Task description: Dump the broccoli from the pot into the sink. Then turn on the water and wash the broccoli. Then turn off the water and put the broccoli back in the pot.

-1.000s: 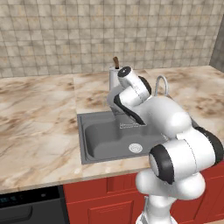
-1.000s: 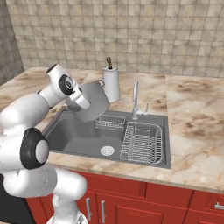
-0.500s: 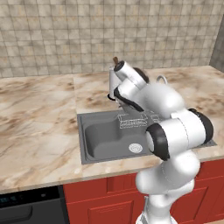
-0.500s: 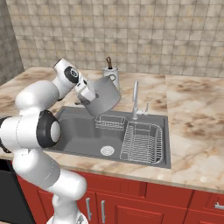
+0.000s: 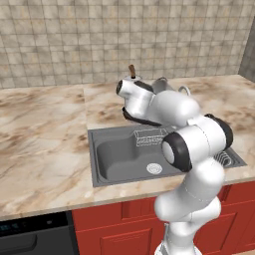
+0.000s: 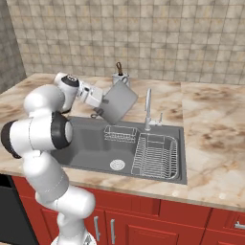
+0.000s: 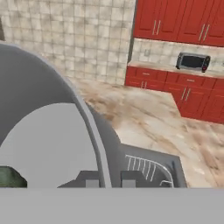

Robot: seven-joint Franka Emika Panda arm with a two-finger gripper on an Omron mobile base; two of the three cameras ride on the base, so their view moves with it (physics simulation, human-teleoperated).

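Note:
The grey pot (image 6: 118, 101) hangs tilted on its side over the back of the sink (image 6: 86, 143), its side wall turned toward the right base camera. My gripper (image 6: 98, 99) is shut on the pot's rim. Up close in the hand view, the rim (image 7: 94, 131) runs between my gripper's (image 7: 109, 180) two fingertips, with the pot's pale inside on the left. The broccoli (image 7: 8, 177) shows as a green bit low in the pot's inside. From the left base view the arm covers most of the pot (image 5: 160, 85) above the sink (image 5: 117, 154). No water runs from the faucet (image 6: 148, 107).
A wire dish rack (image 6: 155, 154) fills the basin's right half and a small wire basket (image 6: 119, 134) sits at its back, with the round drain (image 6: 117, 164) in front. A white holder with a brown top (image 6: 118, 74) stands on the counter behind the pot. Marble counter lies on both sides.
The arm has swung the pot to the right, over the sink's back edge, and tipped it further onto its side. The grip on the rim has held.

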